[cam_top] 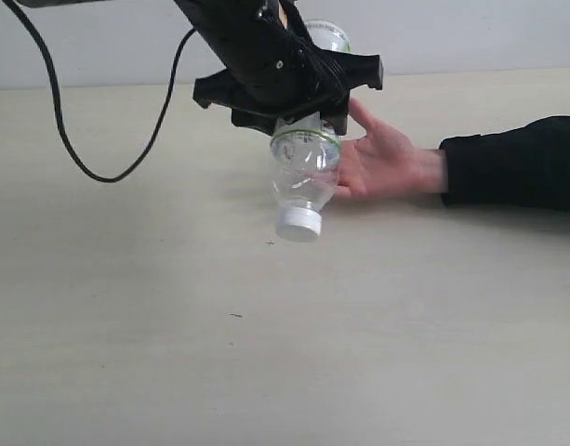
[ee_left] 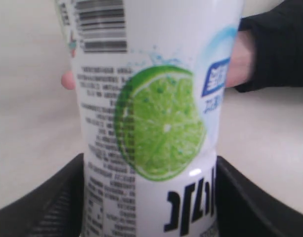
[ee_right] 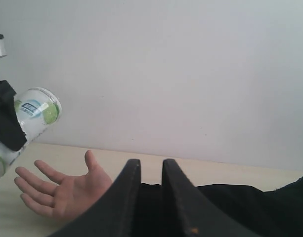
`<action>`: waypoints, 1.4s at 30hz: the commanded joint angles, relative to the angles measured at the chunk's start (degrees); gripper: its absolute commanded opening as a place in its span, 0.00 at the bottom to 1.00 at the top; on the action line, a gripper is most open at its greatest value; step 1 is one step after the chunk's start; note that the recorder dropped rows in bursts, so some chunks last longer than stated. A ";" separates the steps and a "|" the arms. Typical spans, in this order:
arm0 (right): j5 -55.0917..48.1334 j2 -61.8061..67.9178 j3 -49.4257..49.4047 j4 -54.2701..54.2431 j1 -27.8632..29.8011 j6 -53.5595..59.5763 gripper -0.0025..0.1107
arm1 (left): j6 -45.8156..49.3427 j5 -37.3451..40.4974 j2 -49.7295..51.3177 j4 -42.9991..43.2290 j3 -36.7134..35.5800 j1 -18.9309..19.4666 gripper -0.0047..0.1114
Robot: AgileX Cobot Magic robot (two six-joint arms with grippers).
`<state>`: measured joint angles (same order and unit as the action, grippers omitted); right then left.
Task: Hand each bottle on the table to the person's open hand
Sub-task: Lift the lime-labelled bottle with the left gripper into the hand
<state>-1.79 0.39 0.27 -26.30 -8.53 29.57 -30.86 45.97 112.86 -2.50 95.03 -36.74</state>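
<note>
Gripping a clear bottle (cam_top: 305, 177) around its labelled middle, the left gripper (cam_top: 301, 116) has its two black fingers pressed against opposite sides. The bottle hangs tilted and upside down in the air, its white cap (cam_top: 298, 223) lowest and clear of the table (cam_top: 173, 325). The left wrist view shows the label close up: a green lime slice (ee_left: 161, 123) on white, with a barcode (ee_left: 99, 24) and small print beside it. Just behind the bottle lies the person's open hand (cam_top: 382, 163), palm up with fingers spread, resting on the table, its arm in a black sleeve (cam_top: 517, 163). The right gripper (ee_right: 152, 197) is empty, its fingers drawn almost together with only a narrow slit between them, held above the sleeve. A black cable (cam_top: 61, 121) loops down from the left arm.
</note>
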 commanded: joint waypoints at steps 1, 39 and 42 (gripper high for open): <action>0.57 -0.39 -0.27 -0.22 0.31 0.32 0.17 | -6.12 -7.24 1.28 -1.66 0.43 -2.21 0.04; 0.56 -0.39 -0.27 -0.22 0.19 0.32 0.17 | -18.86 -22.55 13.66 1.41 0.43 -4.20 0.63; 0.56 -0.39 -0.27 -0.22 0.19 0.32 0.17 | -18.86 -22.29 13.66 1.80 0.43 -4.20 0.72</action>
<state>-1.79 0.39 0.27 -26.30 -8.53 29.57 -49.80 24.37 126.50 -1.52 95.16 -40.86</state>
